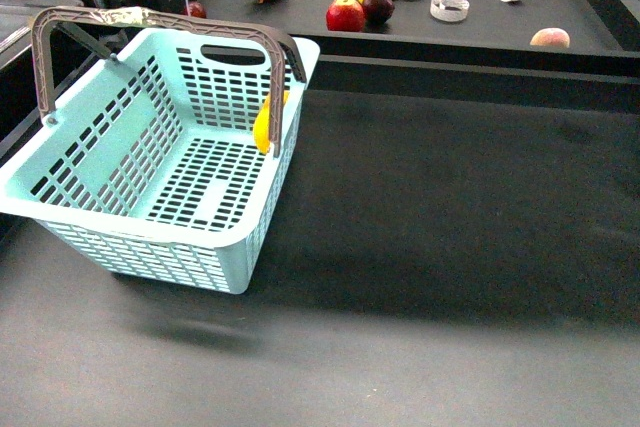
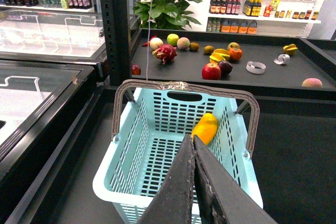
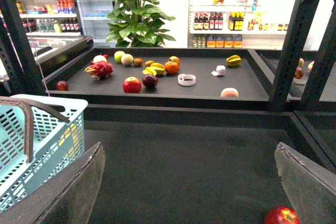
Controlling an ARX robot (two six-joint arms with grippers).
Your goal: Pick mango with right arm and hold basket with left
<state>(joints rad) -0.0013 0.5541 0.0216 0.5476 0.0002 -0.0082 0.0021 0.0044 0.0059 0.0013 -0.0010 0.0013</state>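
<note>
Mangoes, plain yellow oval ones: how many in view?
1. The smooth yellow oval mango lies inside the light blue slotted plastic basket, against a side wall. None shows elsewhere, though another could be hidden.

Left pincer (image 2: pixel 194 145) — two dark grey, rough-textured tapering fingers, right pincer (image 3: pixel 191 182) — grey, flat, worn-edged fingers

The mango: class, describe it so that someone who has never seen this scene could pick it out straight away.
Find the big light blue basket with brown-grey handles on the dark table. The mango is inside it, leaning against the slotted side wall nearest the open stretch of table. It is the only fruit in the basket, smooth, plain yellow and oval; every other fruit lies outside the basket.
</note>
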